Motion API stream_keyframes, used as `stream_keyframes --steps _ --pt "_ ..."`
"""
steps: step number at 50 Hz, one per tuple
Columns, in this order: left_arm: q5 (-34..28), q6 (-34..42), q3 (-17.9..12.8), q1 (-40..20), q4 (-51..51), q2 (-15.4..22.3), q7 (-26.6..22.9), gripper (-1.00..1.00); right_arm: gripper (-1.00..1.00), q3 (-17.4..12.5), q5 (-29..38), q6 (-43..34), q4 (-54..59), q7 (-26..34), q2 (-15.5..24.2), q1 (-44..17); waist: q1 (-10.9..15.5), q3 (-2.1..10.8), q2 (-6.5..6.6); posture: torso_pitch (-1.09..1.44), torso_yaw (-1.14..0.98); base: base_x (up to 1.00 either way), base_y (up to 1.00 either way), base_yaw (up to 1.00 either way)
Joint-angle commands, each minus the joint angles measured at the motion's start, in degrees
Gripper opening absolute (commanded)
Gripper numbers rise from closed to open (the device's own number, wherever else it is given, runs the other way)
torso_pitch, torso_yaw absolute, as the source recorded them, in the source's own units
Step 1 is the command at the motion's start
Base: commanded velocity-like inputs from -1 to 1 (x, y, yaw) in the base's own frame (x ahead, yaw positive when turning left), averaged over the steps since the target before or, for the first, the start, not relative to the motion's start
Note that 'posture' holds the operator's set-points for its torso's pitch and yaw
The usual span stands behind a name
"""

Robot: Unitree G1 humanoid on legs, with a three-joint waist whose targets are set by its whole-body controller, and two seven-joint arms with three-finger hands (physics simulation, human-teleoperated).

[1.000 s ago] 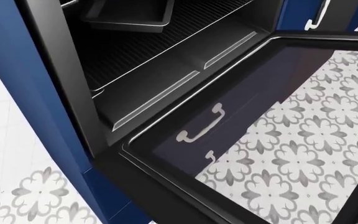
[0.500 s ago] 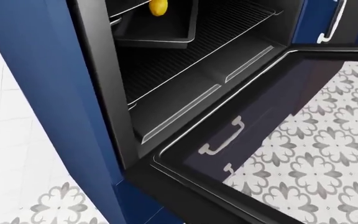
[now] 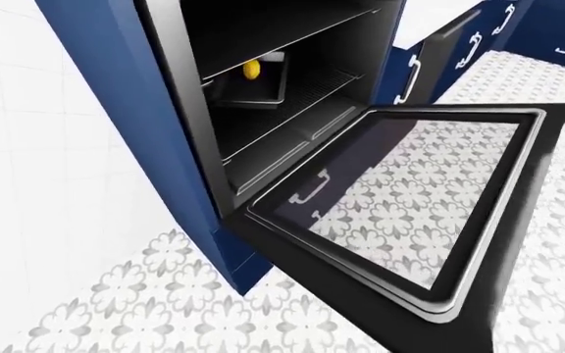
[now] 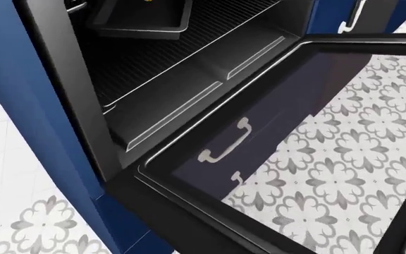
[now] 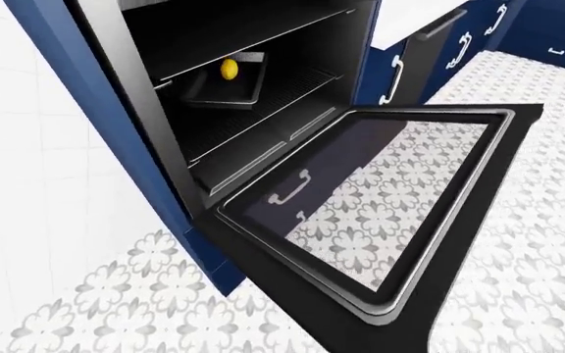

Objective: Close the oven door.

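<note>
1. The oven door hangs fully open, its glass showing the patterned floor;
2. A dark tray on the rack carries a yellow item, possibly a lemon.

Kitchen: built-in oven, blue cabinets

Robot body out of frame in all three views; nothing of its colours or markings discernible. Visible instead: open oven door, patterned floor.
</note>
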State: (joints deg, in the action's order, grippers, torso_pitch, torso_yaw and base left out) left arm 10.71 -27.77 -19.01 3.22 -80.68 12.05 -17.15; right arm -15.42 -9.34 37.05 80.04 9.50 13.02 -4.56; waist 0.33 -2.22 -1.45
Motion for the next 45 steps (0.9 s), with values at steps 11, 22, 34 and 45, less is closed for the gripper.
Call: stream_keyframes --steps 11,22,34,45 --pt "-0.79 -3.6 -0.1 0.18 0.83 0.92 0.44 1.0 1.0 -4.33 -10.35 1.77 -1.74 10.2 -0.02 -3.7 -0.83 1.69 0.77 0.0 0.0 0.0 0.0 0.0" --pt "-0.91 -5.41 0.67 0.61 0.82 0.74 0.15 1.0 1.0 -4.65 -17.85 5.42 -1.96 16.3 1.02 -6.69 -0.79 2.17 0.64 0.0 0.0 0.0 0.0 0.0" --pt "-1.53 -4.76 0.79 0.67 0.8 0.82 0.2 1.0 1.0 -2.89 -31.74 -4.7 -10.86 29.21 1.6 -8.2 -0.89 2.03 0.76 0.0 0.0 0.0 0.0 0.0" --pt "-0.95 -4.49 0.58 0.39 0.83 0.73 -0.91 1.0 1.0 -0.16 -29.07 -16.39 -39.63 21.01 -0.21 0.78 -0.48 1.85 1.06 0.0 0.0 0.0 0.0 0.0"
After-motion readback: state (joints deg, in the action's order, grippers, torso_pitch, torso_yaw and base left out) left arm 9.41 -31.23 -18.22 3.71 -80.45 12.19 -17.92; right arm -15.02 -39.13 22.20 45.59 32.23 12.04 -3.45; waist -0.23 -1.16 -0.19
